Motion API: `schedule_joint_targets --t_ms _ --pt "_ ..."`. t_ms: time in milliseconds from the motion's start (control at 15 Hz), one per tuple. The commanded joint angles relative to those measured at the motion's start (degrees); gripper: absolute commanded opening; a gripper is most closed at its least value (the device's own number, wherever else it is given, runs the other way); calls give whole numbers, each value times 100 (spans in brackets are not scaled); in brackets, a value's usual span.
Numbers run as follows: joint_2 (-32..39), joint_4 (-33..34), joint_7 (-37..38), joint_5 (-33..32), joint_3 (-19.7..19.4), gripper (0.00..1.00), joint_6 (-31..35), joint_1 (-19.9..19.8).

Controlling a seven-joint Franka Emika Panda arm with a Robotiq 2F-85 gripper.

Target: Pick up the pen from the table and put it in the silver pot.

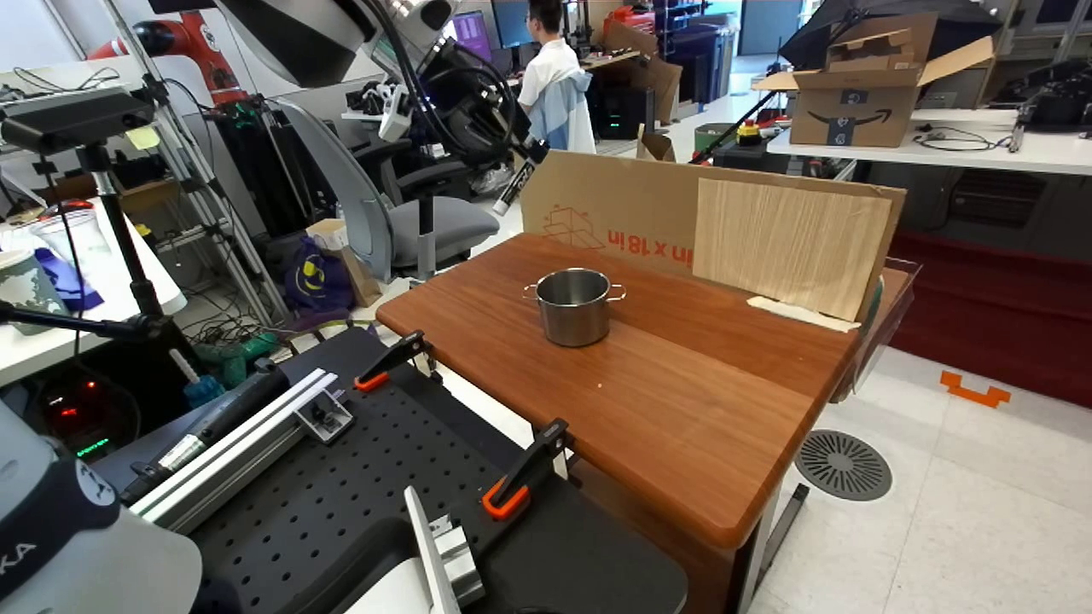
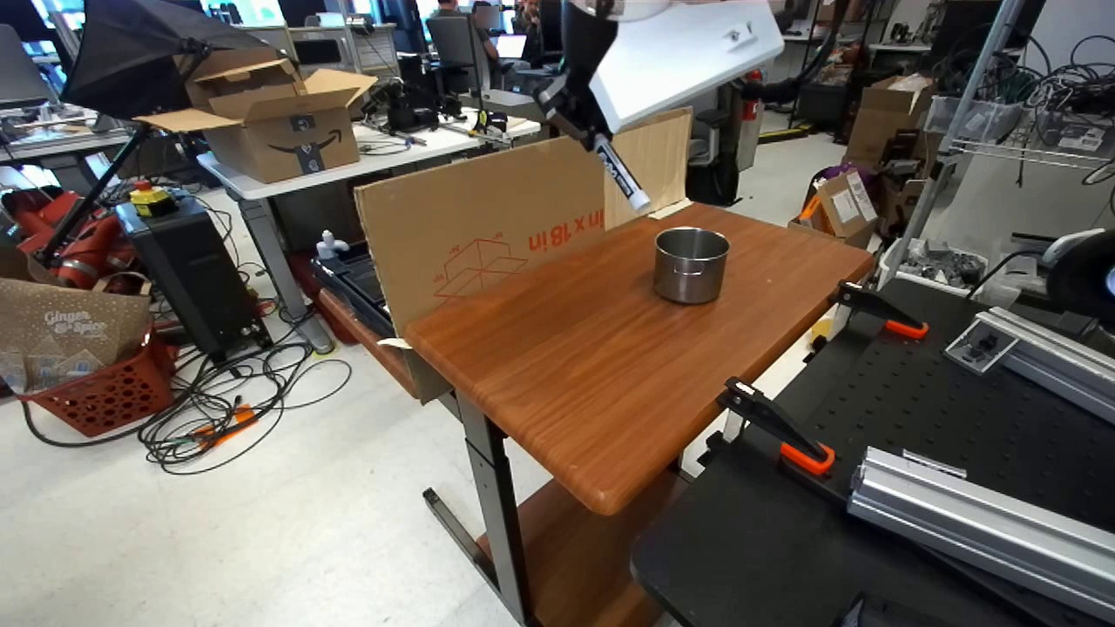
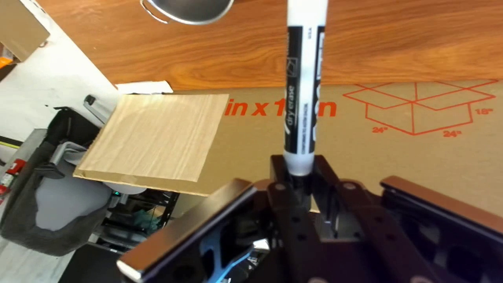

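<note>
My gripper (image 3: 300, 167) is shut on the pen (image 3: 302, 90), a black and white dry erase marker. The pen sticks out from the fingertips with its white end away from the gripper; its dark end is partly hidden between the fingers. In both exterior views the pen (image 1: 515, 186) (image 2: 621, 174) hangs tilted in the air, well above the table (image 1: 682, 401). The silver pot (image 1: 573, 320) (image 2: 688, 277) stands upright on the table, apart from the gripper and pen. In the wrist view only part of the pot (image 3: 192, 10) shows at the top edge.
A cardboard sheet (image 1: 631, 188) stands along one long edge of the table, with a wood-grain panel (image 1: 789, 247) on it. Black clamps with orange parts (image 1: 520, 477) (image 2: 780, 427) sit at the opposite edge, beside the black perforated board (image 1: 358, 477). An office chair (image 1: 452, 226) stands behind.
</note>
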Motion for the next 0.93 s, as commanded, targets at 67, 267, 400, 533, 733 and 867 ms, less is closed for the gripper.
schedule_joint_targets --t_ms 67,267,400,533,733,867 --pt "-502 -711 917 -692 821 5 -188 -944" --pt "-611 -991 1239 -936 1016 5 -155 -1318" --pt "-636 -1058 1317 -1044 1072 5 -135 -1506" --pt "-616 -1051 1364 -1137 1076 5 -71 -1674" --pt "-546 -968 1360 -1228 1025 5 -5 -1887" --pt "-503 -921 1356 -1266 999 5 38 -2019"
